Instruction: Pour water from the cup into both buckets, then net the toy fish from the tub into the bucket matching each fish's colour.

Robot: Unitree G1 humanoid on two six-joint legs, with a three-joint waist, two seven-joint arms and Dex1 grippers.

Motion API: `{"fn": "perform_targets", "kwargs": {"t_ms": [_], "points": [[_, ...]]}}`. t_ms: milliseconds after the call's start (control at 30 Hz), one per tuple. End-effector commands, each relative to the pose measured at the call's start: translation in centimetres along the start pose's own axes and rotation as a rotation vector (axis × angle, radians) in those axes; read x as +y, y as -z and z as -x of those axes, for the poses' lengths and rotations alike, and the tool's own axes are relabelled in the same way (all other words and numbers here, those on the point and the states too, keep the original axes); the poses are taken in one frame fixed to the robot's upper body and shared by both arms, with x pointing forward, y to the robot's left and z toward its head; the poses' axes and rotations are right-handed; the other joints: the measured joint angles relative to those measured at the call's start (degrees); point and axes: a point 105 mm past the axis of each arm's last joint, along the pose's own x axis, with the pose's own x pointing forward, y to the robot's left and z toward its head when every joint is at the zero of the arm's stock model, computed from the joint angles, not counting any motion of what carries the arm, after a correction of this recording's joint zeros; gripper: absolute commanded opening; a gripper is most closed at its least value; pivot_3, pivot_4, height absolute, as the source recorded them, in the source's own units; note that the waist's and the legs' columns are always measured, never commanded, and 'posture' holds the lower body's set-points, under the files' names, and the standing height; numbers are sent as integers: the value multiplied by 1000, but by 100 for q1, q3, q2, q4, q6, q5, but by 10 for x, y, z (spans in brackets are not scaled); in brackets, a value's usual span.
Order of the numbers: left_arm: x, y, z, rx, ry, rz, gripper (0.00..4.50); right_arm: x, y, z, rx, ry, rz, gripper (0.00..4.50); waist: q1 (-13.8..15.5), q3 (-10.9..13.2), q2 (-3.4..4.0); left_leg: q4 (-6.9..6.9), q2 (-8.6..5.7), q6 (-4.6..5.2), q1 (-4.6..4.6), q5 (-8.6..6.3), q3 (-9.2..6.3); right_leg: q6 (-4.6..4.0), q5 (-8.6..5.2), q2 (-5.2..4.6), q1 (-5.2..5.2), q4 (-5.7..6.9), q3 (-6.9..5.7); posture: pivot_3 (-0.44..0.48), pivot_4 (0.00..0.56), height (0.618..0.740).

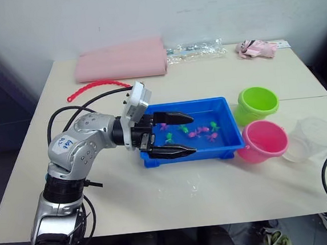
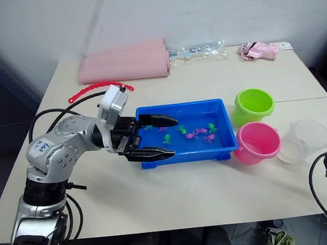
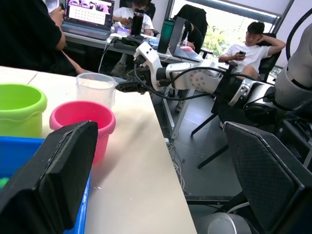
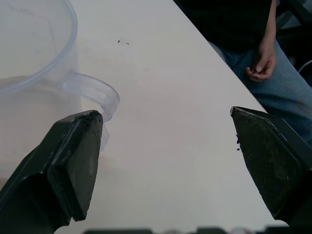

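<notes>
We see one table [image 1: 158, 197], and on it one blue tub [image 1: 222, 108] lies in the middle, probably so that both arms can reach it. Our left gripper [image 1: 183, 134] hangs at the near left corner of the tub with its two fingers wide apart and nothing between them; we judge it waits there, because the net is not in any hand. Right of the tub stand two buckets, the green bucket [image 1: 257, 104] farther and the pink bucket [image 1: 263, 141] nearer, close to each other, so the fish have a short way to go. One clear cup [image 1: 312, 137] stands just right of the pink bucket, and we think it holds some water, though this is hard to tell. Our right gripper [image 4: 163, 161] is just beside the cup handle [image 4: 92, 92], fingers spread and holding nothing, which suggests that the pouring comes first. In the tub we count about nine small fish [image 1: 200, 131], some pink and some green; the exact number of each colour is not sure.
</notes>
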Motion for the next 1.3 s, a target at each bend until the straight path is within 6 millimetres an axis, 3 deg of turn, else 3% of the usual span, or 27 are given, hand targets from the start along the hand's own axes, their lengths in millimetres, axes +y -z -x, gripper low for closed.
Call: {"fn": "perform_targets", "kwargs": {"t_ms": [33, 533, 1200, 1300], "points": [[-6, -8, 1, -10, 4, -39, 4475, -1, -8, -3, -37, 9, 29, 4500, 1, 0, 0, 1, 0, 0, 0, 0, 0, 0, 0, 0, 0, 0, 0, 0, 150, 738], [-7, -9, 2, 18, -23, -52, 4475, 15, -3, -28, -63, -43, 14, 4500, -19, 1, 2, 1, 3, -2, 1, 1, 2, 0, 0, 4, 0, 1, 2, 0, 150, 738], [-7, -13, 9, 38, -46, -89, 4475, 16, -10, -54, -119, -3, -43, 4500, -126, 2, 4, 3, 5, -4, 2, 2, 3, 0, 0, 6, 1, 2, 2, 0, 150, 738], [-6, -14, 9, 38, -49, -92, 4500, 21, -12, -57, -132, -27, -59, 3594, -131, 2, 5, 3, 5, -4, 2, 3, 3, 0, 0, 6, 1, 2, 3, 0, 150, 738]]}}
